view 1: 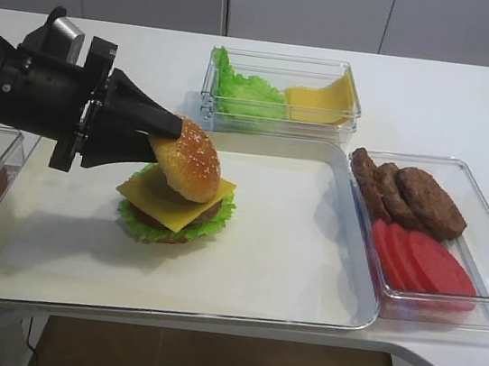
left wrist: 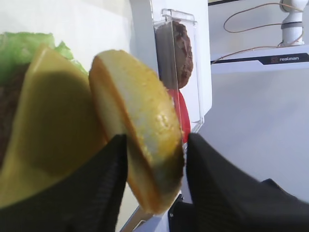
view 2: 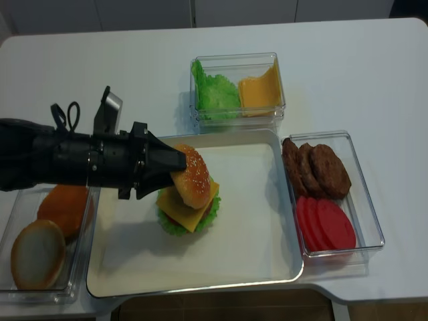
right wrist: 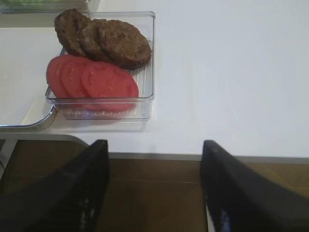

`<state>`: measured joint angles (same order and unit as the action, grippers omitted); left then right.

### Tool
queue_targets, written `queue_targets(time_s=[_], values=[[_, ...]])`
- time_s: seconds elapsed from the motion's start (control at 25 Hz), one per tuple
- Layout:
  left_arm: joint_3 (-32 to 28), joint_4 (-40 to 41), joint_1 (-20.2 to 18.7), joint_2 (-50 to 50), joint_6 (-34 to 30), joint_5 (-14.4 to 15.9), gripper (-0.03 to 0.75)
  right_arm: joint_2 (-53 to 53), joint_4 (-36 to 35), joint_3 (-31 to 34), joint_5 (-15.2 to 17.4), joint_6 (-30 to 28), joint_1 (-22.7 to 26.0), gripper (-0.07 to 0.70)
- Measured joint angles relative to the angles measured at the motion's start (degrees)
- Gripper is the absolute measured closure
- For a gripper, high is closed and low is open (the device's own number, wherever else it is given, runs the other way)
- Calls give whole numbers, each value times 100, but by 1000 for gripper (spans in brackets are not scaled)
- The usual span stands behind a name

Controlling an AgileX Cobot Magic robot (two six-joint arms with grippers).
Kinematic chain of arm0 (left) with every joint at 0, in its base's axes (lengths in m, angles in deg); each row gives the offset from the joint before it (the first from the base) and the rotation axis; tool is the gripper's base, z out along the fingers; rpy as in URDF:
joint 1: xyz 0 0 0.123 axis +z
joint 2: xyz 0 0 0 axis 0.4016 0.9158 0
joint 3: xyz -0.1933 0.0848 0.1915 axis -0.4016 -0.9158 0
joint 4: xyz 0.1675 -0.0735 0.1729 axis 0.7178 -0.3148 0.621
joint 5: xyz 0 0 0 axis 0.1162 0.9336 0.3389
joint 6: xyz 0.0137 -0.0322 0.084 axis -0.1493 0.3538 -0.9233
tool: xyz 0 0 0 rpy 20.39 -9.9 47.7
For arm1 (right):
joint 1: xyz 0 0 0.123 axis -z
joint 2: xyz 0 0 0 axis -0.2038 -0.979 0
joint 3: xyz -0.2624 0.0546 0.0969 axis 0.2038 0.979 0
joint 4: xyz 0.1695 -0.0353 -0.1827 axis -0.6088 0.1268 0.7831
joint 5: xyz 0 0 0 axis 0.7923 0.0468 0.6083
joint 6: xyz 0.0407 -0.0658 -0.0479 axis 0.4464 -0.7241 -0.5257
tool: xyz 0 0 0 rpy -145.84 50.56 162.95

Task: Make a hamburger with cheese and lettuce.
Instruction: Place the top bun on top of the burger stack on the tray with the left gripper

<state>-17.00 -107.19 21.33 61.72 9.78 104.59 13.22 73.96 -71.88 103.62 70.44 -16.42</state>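
- On the white tray (view 1: 302, 291), left of the middle, sits the hamburger (view 1: 176, 201): frilly green lettuce (view 1: 143, 226) at the bottom, a brown patty, then the yellow cheese (view 1: 160, 200) with its corners poking out.
- Its sesame bun top (view 1: 191, 159) is tilted, leaning on the cheese with the round side facing right and up.
- Black and big, the left gripper (view 1: 168, 131) has its jaws around the bun's upper edge, one on each side. I cannot tell if they squeeze it or just let go.
- Over by the table edge, the right gripper (right wrist: 154, 183) hangs with jaws wide apart, holding nothing.
- The bun looks light and stiff, I think. Its edge is a good spot to grab.
- The cheese looks thin and slippery, so it may slide.
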Motion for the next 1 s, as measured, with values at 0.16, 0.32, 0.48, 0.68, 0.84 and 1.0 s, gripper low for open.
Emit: queue_targets(time_s=[0.16, 0.32, 0.48, 0.68, 0.84, 1.0], values=[[9, 60, 0, 0, 0, 0, 409, 0, 0, 0, 0, 0, 0, 181], [9, 262, 0, 0, -4, 0, 409, 0, 0, 0, 0, 0, 0, 181], [9, 334, 0, 0, -4, 0, 409, 0, 0, 0, 0, 0, 0, 181], [9, 355, 0, 0, -13, 0, 407, 0, 0, 0, 0, 0, 0, 181], [9, 447, 0, 0, -13, 0, 379, 0, 0, 0, 0, 0, 0, 181], [9, 660, 0, 0, -13, 0, 361, 0, 0, 0, 0, 0, 0, 181]])
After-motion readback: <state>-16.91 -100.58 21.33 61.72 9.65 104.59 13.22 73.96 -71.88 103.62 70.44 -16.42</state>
